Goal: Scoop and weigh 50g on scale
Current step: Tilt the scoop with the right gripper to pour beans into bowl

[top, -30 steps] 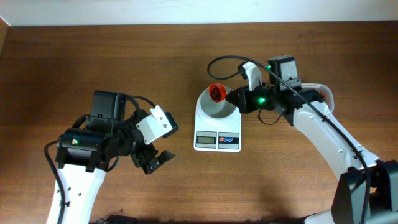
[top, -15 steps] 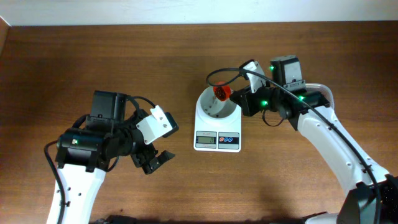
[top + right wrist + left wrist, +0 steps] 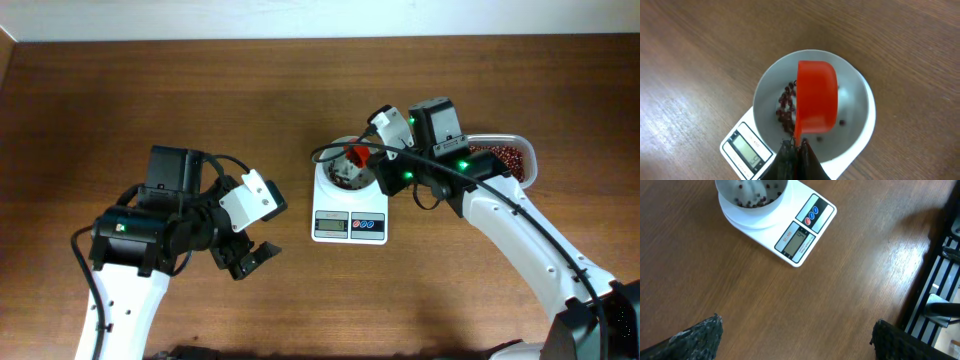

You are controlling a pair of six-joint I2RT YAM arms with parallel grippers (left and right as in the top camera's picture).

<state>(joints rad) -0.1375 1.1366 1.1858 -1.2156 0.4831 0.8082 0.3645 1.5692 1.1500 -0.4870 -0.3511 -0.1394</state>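
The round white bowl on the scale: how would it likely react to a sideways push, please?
The round white bowl probably slides easily: it seems merely to rest on the small white digital scale. It looks rigid and light, since it holds only a few red beans, which would likely roll.

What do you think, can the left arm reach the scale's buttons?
Probably yes: the left gripper is open and empty, only bare table separates it from the scale, and the red scoop is over the bowl, not the buttons.
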